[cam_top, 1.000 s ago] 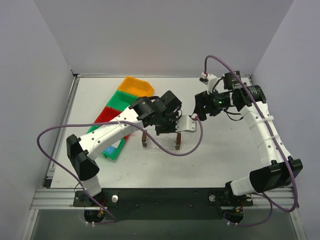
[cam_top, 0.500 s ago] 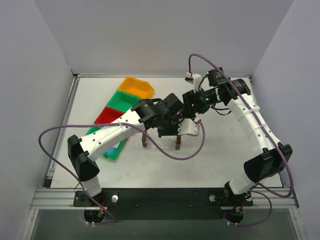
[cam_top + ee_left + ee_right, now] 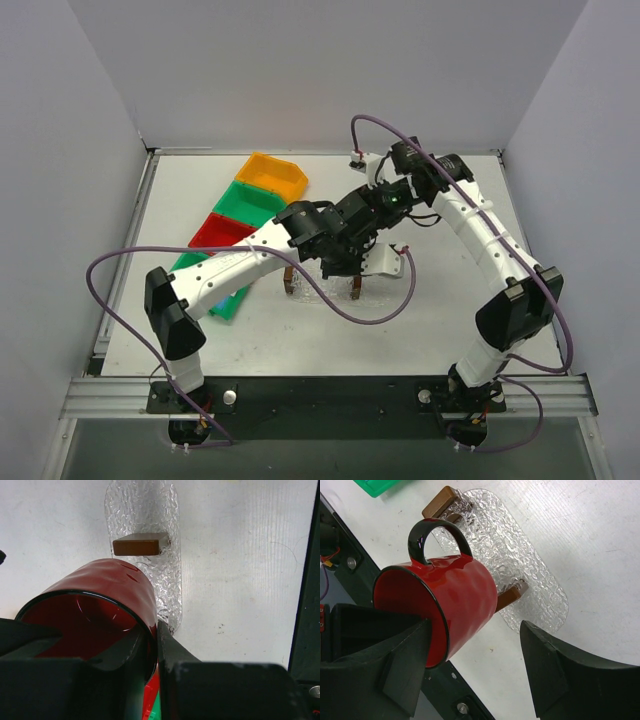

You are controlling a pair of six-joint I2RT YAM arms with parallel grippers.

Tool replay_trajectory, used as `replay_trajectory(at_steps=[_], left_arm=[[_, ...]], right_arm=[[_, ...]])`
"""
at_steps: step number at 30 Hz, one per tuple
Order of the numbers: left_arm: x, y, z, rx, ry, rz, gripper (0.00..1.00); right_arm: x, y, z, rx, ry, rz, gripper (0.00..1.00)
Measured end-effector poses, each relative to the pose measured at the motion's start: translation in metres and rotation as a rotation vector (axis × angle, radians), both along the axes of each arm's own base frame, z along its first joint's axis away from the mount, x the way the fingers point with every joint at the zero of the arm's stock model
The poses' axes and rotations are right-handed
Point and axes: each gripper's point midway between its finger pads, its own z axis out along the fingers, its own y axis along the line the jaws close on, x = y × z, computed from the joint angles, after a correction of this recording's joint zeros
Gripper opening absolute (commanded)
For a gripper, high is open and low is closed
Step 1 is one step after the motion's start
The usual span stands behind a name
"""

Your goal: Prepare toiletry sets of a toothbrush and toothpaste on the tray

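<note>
The left gripper (image 3: 156, 630) pinches the glossy red mug (image 3: 100, 592) by its rim; the wide-open right gripper (image 3: 475, 630), apparently straddling it, could knock it loose.

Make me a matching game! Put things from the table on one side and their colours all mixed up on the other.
Things:
1. mug
2. tray
3. tray handle
4. farthest bin

Colours:
A. clear
B. orange
C. red
D. brown

Pairs: 1-C, 2-A, 3-D, 4-B
</note>
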Motion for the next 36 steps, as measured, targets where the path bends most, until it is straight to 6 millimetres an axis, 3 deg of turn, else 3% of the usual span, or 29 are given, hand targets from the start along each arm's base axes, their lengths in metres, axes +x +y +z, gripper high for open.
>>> replay_trajectory(at_steps=[12,15,19,25,26,32,36], left_arm=[[0.001,-0.007,0.004,-0.012,-0.008,-0.010,0.00],[-0.001,-0.009,0.003,-0.011,-0.006,-0.016,0.00],[0.000,-0.011,0.001,-0.008,-0.005,-0.018,0.00],[0.001,-0.011,0.001,-0.006,-0.008,-0.025,0.00],[0.001,-0.011,0.000,-0.005,-0.008,-0.026,0.00],[0.004,-0.013,-0.011,-0.007,-0.016,-0.022,0.28],[0.010,-0.014,-0.015,-0.022,-0.046,0.005,0.35]], right_arm=[[0.007,0.008,-0.014,-0.110,-0.071,0.004,0.52],[0.006,0.012,-0.015,-0.133,-0.095,0.010,0.45],[0.005,0.014,-0.018,-0.167,-0.115,0.015,0.24],[0.003,0.011,-0.029,-0.239,-0.141,0.046,0.00],[0.003,0.009,-0.031,-0.254,-0.146,0.056,0.00],[0.004,0.001,-0.041,-0.317,-0.168,0.070,0.00],[0.006,-0.007,-0.047,-0.347,-0.163,0.020,0.00]])
